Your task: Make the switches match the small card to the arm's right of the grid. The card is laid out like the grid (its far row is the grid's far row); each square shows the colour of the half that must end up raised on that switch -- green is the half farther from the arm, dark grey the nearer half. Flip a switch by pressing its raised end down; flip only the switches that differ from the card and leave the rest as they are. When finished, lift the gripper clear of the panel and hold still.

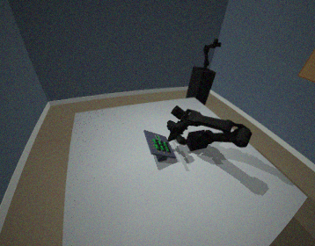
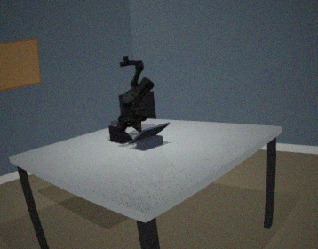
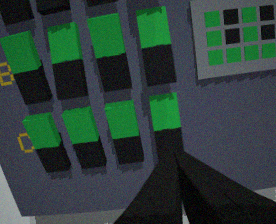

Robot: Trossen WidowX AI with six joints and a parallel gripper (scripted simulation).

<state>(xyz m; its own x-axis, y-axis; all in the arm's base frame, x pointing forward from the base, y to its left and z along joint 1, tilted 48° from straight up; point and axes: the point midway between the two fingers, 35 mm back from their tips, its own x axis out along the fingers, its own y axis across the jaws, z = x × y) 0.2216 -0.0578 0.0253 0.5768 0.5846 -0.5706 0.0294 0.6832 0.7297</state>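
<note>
Both tool (image 3: 174, 161) fingers are together, at the rightmost C-row switch's (image 3: 167, 122) dark half.

Blue-grey walls (image 1: 126, 53) (image 2: 216, 67), white baseboard (image 1: 117, 93) (image 2: 300, 149); brown floor (image 1: 33, 176) (image 2: 238, 204); orange panel (image 1: 312, 68) (image 2: 16, 64) on one wall; pale table (image 1: 113, 198) (image 2: 207, 156), dark legs (image 2: 270, 187); dim light, shadowed floor.

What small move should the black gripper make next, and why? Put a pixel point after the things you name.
Probably press its closed fingertips down on the nearer half of row C's rightmost green-and-dark switch (image 3: 165, 112): they are at that half, and the grey card's (image 1: 157, 137) (image 3: 224, 72) matching square is green.
</note>
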